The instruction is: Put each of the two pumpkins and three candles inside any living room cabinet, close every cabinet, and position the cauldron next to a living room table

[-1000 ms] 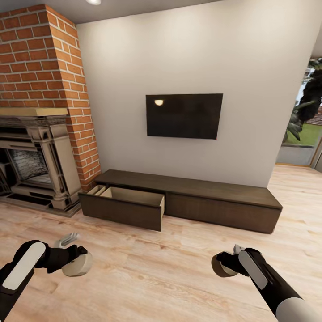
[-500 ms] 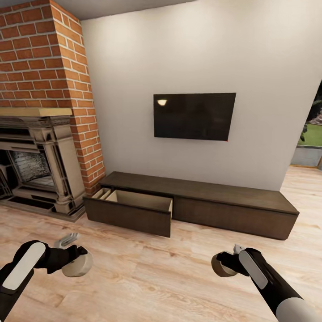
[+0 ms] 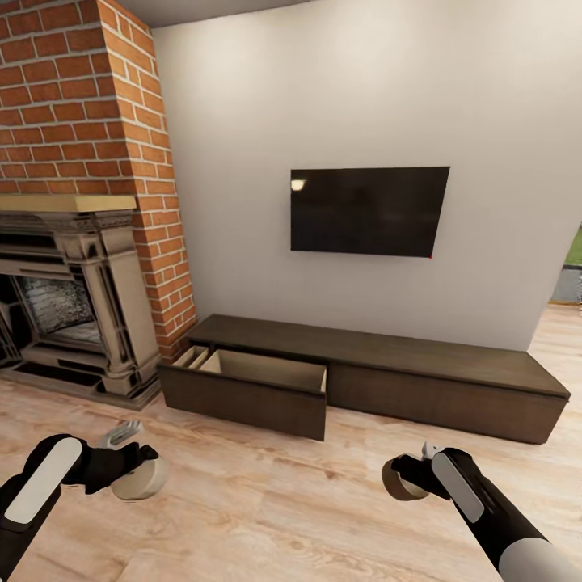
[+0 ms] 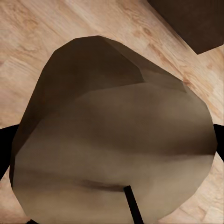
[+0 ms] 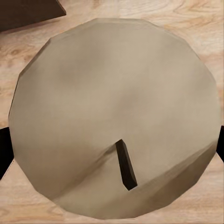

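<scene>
Left gripper (image 3: 129, 473) clamps beige candle (image 3: 139, 478); right gripper (image 3: 402, 477) clamps second candle (image 3: 395, 480); dark wicks face wrist cameras

View swung left since a second ago: cabinet (image 3: 453, 380) and TV (image 3: 368, 210) slid right, garden window nearly gone; robot likely lining up on open drawer (image 3: 259, 388) for drop-off

Candles: short, matte, tan, faceted rims

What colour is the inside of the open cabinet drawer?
Pale, light wood inside the drawer, against the dark brown cabinet. Best seen in the head view.
</scene>
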